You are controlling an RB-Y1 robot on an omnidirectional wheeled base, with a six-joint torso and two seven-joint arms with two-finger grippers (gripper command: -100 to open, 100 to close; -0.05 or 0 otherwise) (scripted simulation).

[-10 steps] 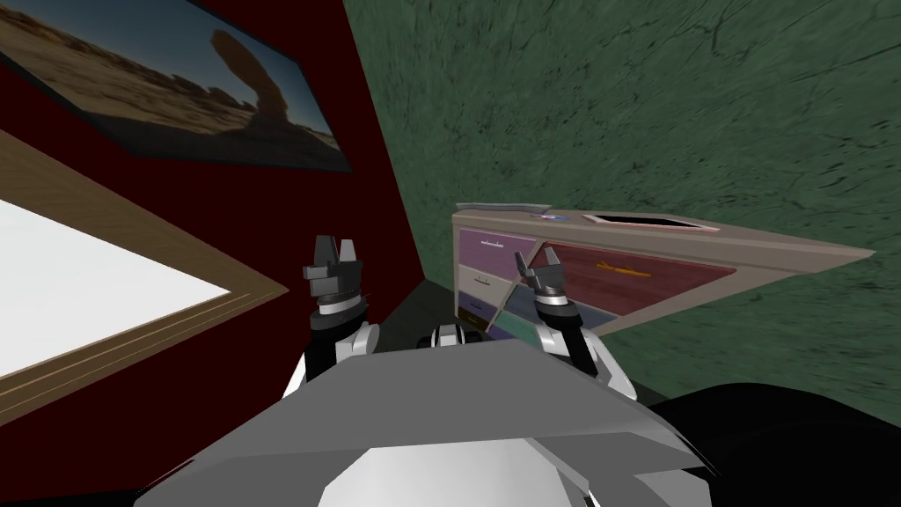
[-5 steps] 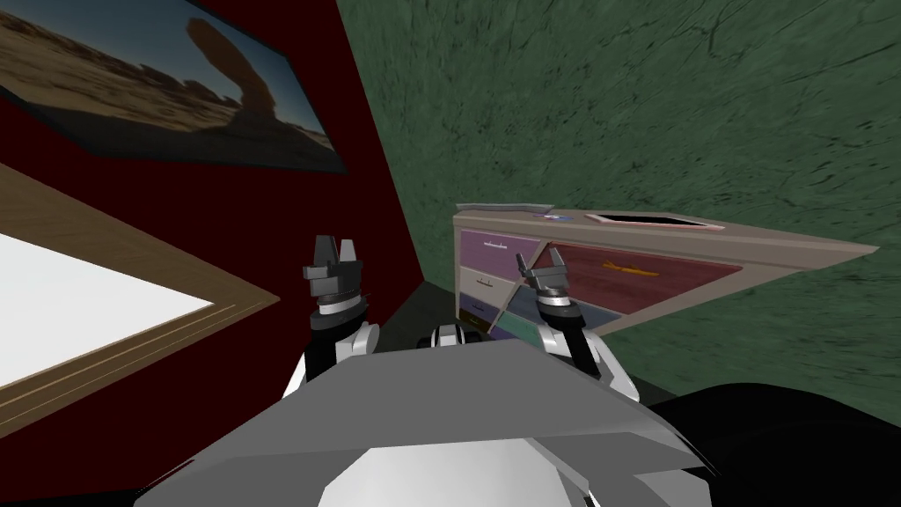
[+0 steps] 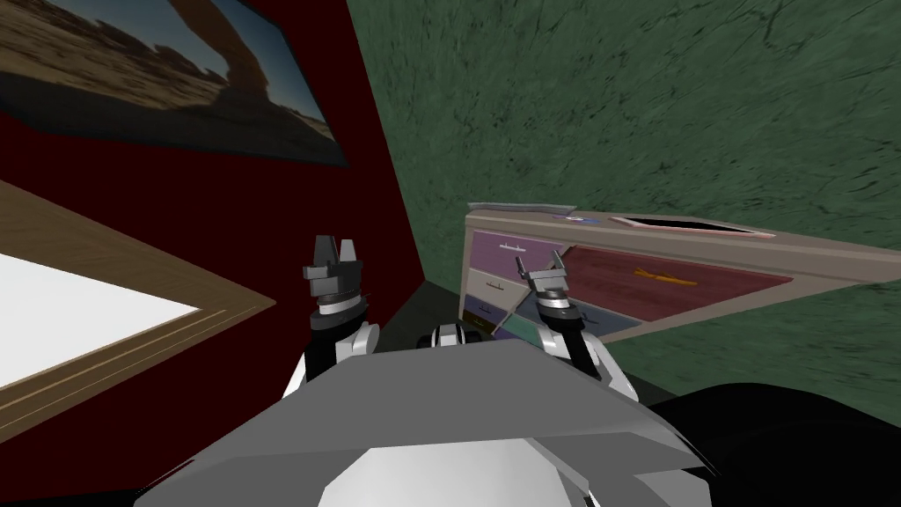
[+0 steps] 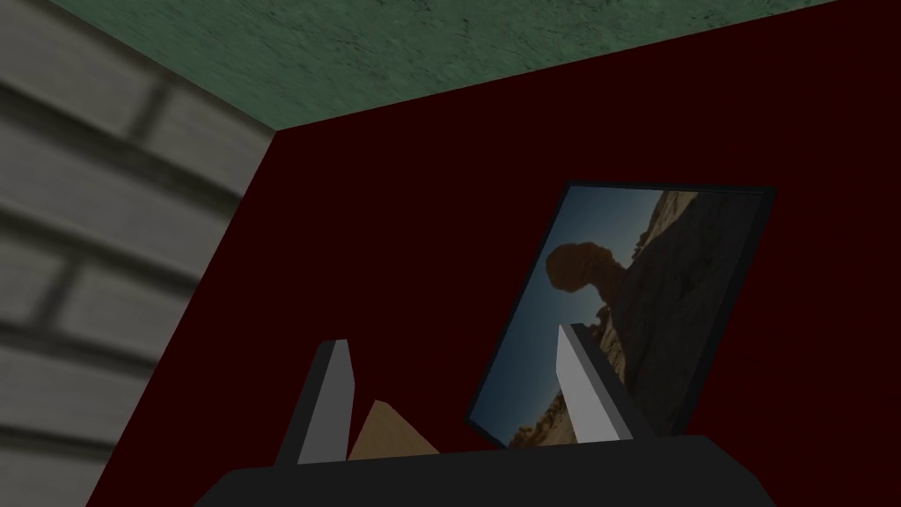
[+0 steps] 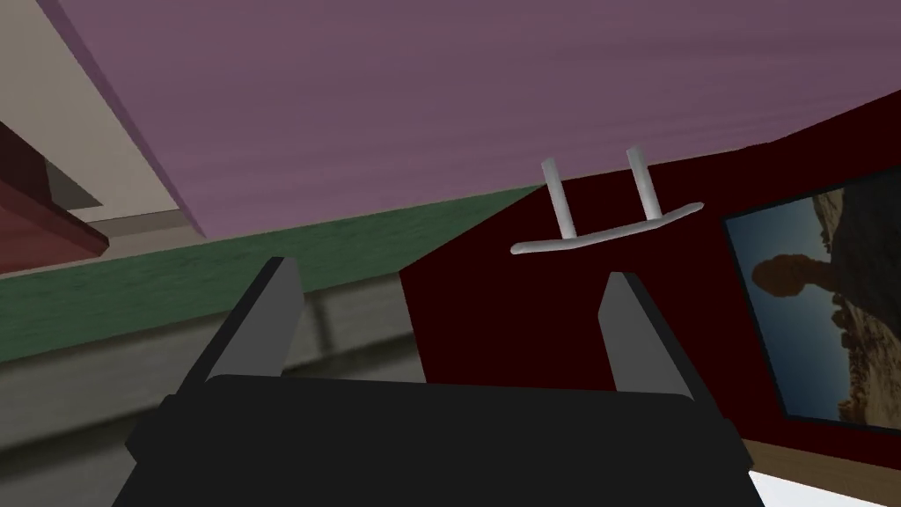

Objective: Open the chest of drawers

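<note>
Chest of drawers (image 3: 704, 249) at middle right of the head view, set against the green wall (image 3: 616, 106), near the corner with a dark red wall (image 3: 369, 238). Beige frame, with each front in its own colour. Purple drawer (image 3: 493, 257) uppermost in the near column, pale beige drawer (image 3: 482, 282) beneath it. Dark blue drawer (image 3: 479, 310) and teal drawer (image 3: 525, 329) lower down, partly hidden behind the right arm. Broad maroon front (image 3: 616, 277) further right, carrying an orange handle (image 3: 664, 278). Fronts look flush with the frame. On top, a flat pink-rimmed tray (image 3: 691, 226) with a dark middle and a small bluish thing (image 3: 574, 217) beside it, too small to read.

Right hand (image 3: 539, 261) raised in front of the purple and beige drawers, fingers spread wide, holding nothing. Seen from the right wrist, the purple drawer close ahead, with its thin pale bar handle (image 5: 607, 224) on two short posts. Handle just beyond one fingertip (image 5: 629, 326), outside the gap and untouched.

Left hand (image 3: 335, 242) at lower centre-left of the head view, up before the dark red wall, well apart from the chest. Fingers likewise apart, grasping nothing.
</note>
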